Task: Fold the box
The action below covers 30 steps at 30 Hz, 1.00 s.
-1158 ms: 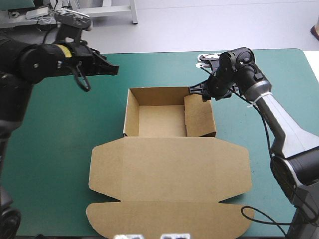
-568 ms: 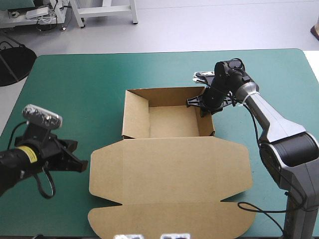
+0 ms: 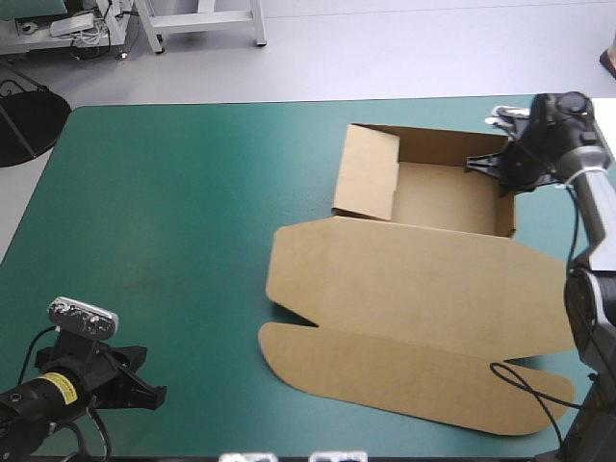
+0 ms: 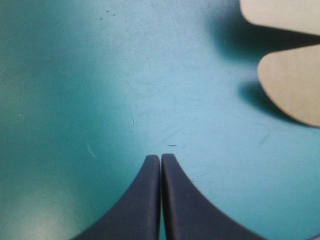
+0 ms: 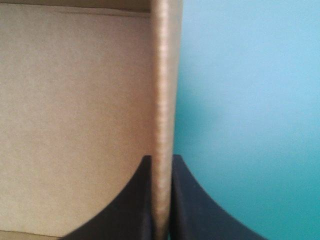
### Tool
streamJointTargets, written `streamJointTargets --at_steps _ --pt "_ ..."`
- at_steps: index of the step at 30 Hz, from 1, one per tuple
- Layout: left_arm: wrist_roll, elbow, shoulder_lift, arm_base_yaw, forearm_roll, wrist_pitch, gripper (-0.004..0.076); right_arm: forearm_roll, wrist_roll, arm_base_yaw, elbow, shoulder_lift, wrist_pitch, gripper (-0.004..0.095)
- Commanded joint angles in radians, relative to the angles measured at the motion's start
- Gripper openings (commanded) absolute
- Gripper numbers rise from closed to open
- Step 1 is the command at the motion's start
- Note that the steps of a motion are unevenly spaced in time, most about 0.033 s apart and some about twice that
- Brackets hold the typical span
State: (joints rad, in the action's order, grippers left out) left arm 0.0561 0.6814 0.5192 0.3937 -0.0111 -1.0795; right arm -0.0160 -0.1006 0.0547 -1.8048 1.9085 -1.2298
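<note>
At far right of table, right gripper pinching box wall, left gripper pressed together

bright, even light, perhaps from overhead; the box casts soft shadows on the teal-green cover.

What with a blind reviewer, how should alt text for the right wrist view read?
The right gripper is shut on an upright wall of the brown box, seen edge-on. Box interior on one side, teal-green cover on the other.
</note>
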Motion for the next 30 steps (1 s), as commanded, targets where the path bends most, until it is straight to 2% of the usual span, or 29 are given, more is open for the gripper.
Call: streamJointTargets --at_steps 1,8,12,15,18,20,22,30 --pt "0.008 0.016 0.004 0.004 -0.003 0.063 -0.0008 0.067 0.038 0.13 -0.027 -0.095 -0.021 -0.0017" --pt "0.008 0.016 0.004 0.004 0.011 0.073 -0.0008 0.144 0.052 0.313 -0.02 -0.077 -0.021 -0.0016" --pt "0.008 0.016 0.004 0.004 0.035 0.073 -0.0008 0.202 0.08 0.351 -0.02 -0.046 -0.021 0.0005" --pt "0.008 0.016 0.004 0.004 0.044 0.073 -0.0008 0.222 0.082 0.356 -0.02 -0.021 -0.021 0.0152" --pt "0.003 0.016 0.004 0.004 0.053 0.068 -0.0008 0.202 0.082 0.356 -0.02 -0.004 -0.021 0.0374" --pt "0.004 0.016 0.004 0.004 0.061 0.061 -0.0008 0.199 0.101 0.356 -0.022 -0.004 -0.021 0.0472" --pt "-0.004 0.016 0.004 0.004 0.064 0.061 -0.0008 0.203 0.123 0.356 -0.024 -0.011 -0.021 0.0502" --pt "-0.004 0.016 0.004 0.004 0.085 0.061 -0.0008 0.212 0.142 0.356 -0.032 -0.176 -0.021 0.049"
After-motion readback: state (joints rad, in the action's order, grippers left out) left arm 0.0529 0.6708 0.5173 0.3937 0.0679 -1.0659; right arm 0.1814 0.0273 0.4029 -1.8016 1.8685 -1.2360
